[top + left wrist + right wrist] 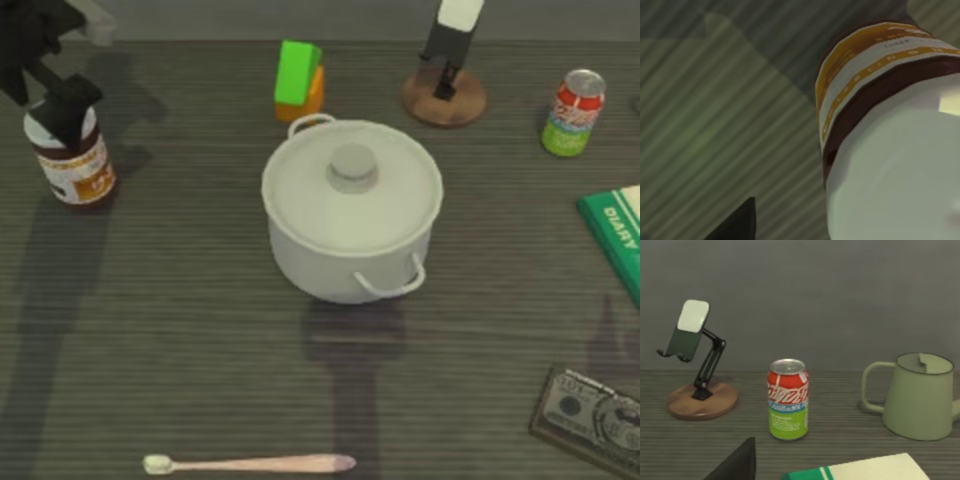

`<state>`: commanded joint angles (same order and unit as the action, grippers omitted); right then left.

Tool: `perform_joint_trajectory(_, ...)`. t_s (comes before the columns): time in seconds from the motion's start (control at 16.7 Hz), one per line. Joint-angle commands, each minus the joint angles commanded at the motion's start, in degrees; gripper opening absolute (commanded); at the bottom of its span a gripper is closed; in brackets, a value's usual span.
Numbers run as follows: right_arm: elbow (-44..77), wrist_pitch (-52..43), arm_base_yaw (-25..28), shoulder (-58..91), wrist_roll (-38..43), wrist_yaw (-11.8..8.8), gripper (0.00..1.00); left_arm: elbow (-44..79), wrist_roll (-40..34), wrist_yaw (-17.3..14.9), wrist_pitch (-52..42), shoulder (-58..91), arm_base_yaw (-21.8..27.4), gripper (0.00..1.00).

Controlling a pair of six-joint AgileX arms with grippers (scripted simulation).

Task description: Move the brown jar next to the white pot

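The brown jar (pixel 72 160) stands upright at the table's far left, with a white-and-orange label and a white lid (pixel 900 170). My left gripper (pixel 62 105) hangs over the lid, open. In the left wrist view one dark finger (pixel 735 225) shows with a gap to the jar's side, and the other finger is out of the frame. The white pot (pixel 350 205), lid on with a grey knob, sits mid-table well to the right of the jar. My right gripper (pixel 800 472) is out of the top view, parked at the right with one fingertip (pixel 740 462) showing.
Behind the pot are a green-and-orange block (pixel 299 80) and a phone stand (pixel 445 90). A soda can (pixel 573 112), a green book (pixel 615 235) and a banknote stack (pixel 590 415) line the right side. A toothbrush (pixel 250 464) lies in front. A pale kettle (pixel 917 397) stands beside the can.
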<state>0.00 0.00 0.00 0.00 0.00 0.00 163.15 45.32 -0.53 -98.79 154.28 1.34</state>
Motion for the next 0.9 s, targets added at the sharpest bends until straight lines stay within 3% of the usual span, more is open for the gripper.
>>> perform_joint_trajectory(0.42,0.0,0.0,0.0,0.0,0.0,0.0,1.0,-2.39,0.04,0.02,1.87,-0.71,-0.15,1.0)
perform_joint_trajectory(0.9,0.0,0.0,0.0,0.0,0.0,0.0,1.0,-25.15,0.01,0.1,17.27,-7.55,-0.06,1.0)
